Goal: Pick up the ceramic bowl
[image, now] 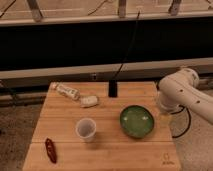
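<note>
Nearest the camera, well to the left of the ceramic bowl (136,121) and much farther forward, a small red elongated thing (50,150) lies close to the front left corner of the wooden table (115,156). Forward and to the right of the bowl, a small dark mark (168,159) is printed near the table's front right corner.

A translucent whitish cup (86,129) stands upright to the left of the bowl and slightly nearer, with a strip of bare wood between them. The bowl is round, shallow and glossy green with a darker rim. It sits flat on the right half of the table.

Just to the right of the bowl, at the table's right edge, the gripper (162,111) hangs well above the table at the end of the bulky white arm (182,90). It is higher than the bowl's right rim, not around it. The arm hides most of the gripper, so whether it is wide or narrow cannot be told, but it does not touch the rim. A black cable (183,127) loops down to the right of the bowl, past the table edge.

Behind the bowl and to its left lies a small whitish lump (89,101). Farther left and farther back, a pale wrapped packet (66,91) lies at an angle. Behind the bowl and a little left, a black rectangular thing (113,89) rests near the table's far edge, and a dark cord (127,47) rises from it. Beyond everything runs a dark panel (65,47) beneath a pale rail (100,19).
</note>
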Tool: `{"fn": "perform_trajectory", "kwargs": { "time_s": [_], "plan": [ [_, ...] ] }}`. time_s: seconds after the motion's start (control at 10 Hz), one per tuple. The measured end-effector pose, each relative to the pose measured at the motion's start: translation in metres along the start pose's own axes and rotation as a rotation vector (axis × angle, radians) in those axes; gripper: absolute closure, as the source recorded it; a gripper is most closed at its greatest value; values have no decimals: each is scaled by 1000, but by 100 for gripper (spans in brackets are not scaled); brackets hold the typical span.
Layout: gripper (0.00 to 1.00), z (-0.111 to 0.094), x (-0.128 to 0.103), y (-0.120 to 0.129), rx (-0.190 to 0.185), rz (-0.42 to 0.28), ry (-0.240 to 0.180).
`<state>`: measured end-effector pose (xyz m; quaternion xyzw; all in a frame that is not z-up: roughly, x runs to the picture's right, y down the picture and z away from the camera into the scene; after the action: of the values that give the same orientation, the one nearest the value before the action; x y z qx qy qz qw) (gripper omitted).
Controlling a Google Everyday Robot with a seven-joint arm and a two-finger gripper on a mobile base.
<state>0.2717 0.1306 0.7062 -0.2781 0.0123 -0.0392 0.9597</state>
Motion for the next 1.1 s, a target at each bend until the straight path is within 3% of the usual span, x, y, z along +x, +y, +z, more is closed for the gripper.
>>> {"fn": "perform_trajectory", "kwargs": {
  "time_s": [1.1],
  "plan": [
    [20, 32, -34, 19, 21, -263, 59]
  ]
}}
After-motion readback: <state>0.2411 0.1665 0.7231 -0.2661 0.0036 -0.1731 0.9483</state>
